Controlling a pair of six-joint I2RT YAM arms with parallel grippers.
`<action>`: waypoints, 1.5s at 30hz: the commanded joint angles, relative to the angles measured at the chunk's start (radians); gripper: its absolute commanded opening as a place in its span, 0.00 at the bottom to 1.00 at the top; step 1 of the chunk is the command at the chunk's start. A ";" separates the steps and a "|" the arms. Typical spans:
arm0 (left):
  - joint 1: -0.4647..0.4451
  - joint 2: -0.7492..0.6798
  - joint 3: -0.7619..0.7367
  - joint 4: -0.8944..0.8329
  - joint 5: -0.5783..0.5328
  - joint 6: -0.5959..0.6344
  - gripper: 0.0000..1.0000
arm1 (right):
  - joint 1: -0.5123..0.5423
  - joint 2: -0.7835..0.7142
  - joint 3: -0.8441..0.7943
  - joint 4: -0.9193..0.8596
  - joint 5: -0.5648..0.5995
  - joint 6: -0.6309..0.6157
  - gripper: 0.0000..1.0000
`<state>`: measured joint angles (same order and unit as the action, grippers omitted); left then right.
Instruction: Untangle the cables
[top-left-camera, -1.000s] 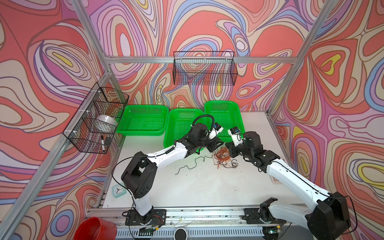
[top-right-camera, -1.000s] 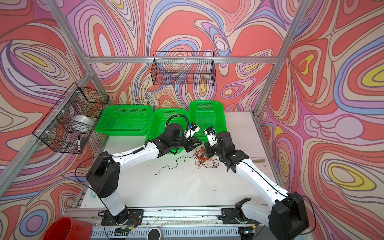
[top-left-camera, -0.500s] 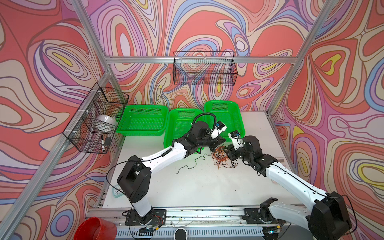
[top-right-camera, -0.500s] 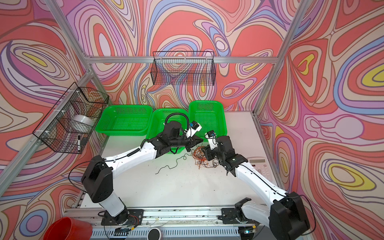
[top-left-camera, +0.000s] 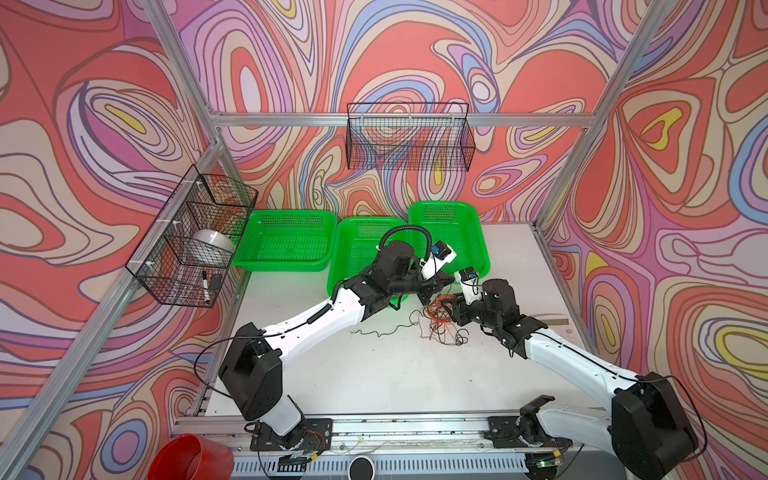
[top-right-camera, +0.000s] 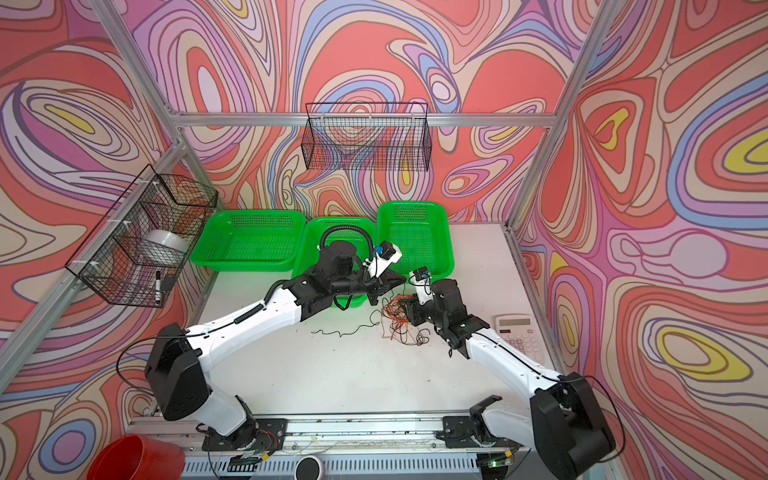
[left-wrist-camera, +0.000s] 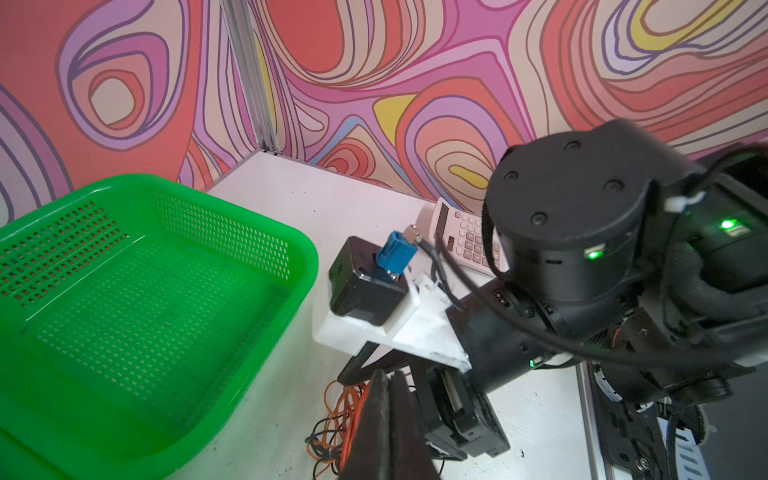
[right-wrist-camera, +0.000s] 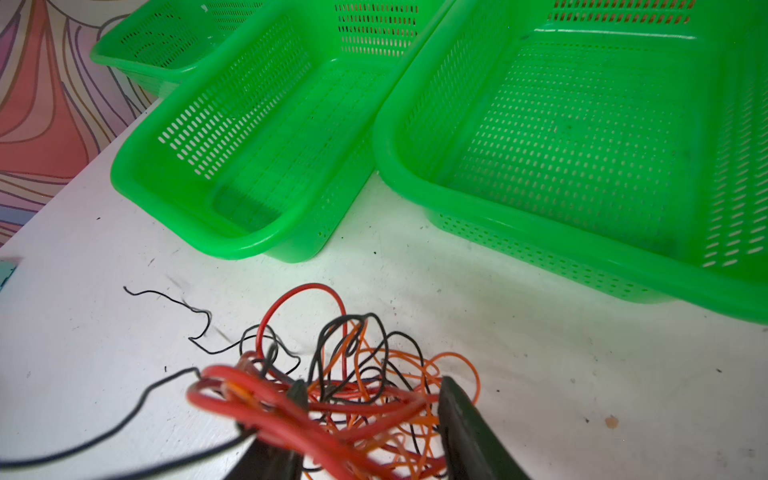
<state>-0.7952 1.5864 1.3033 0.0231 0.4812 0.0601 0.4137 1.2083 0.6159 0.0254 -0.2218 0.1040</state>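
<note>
Early untangling: left gripper pinched shut beside the cables, right gripper spread around them; next, likely grip and pull apart.

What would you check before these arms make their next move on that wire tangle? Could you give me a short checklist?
1. Left gripper shut: ok. Its jaws are together beside the tangle.
2. Left gripper pinching a wire: cannot tell.
3. Right gripper open: ok. Its fingers straddle the cables.
4. Cables separated: not ok. Red, black and orange loop through one clump.
5. Black cable's end free: ok. It trails alone on the table.
6. Baskets free of wire: ok.
</note>
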 joint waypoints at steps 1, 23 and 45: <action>-0.012 -0.041 0.044 -0.006 0.005 0.020 0.00 | 0.003 0.027 -0.017 0.057 -0.027 0.015 0.38; -0.005 -0.120 0.262 -0.073 -0.076 0.068 0.00 | 0.002 0.187 -0.061 0.138 -0.010 0.148 0.00; 0.033 -0.179 0.228 -0.156 -0.191 0.147 0.00 | 0.003 0.146 0.175 -0.279 0.244 0.131 0.00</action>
<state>-0.7692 1.4029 1.5078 -0.1585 0.3058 0.1909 0.4164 1.3094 0.7769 -0.1394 -0.0280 0.2195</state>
